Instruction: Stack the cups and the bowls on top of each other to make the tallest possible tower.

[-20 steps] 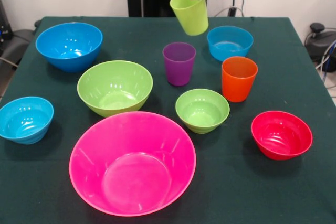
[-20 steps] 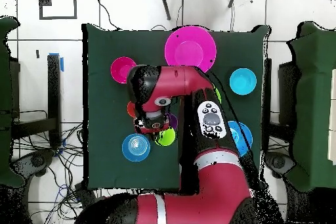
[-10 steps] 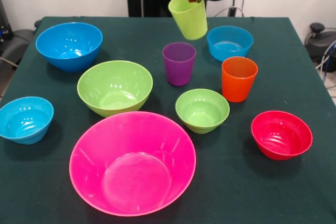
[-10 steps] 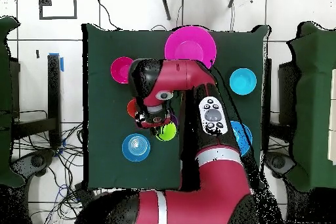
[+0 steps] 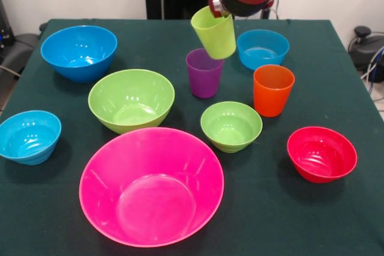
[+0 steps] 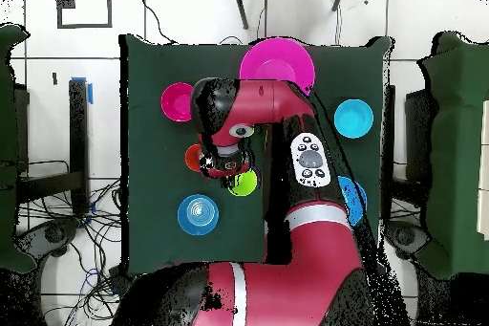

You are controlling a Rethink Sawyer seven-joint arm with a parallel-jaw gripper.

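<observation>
Nearest in the front view stands the huge pink bowl, empty, on the dark green table. Behind it are a small light-blue bowl at the left, the large green bowl, the small green bowl and the red bowl at the right. Farther back stand the purple cup and the orange cup, then the large blue bowl and the second light-blue bowl. All stand apart; nothing is stacked. The gripper holds the lime green cup by its rim, tilted in the air, above the purple cup.
</observation>
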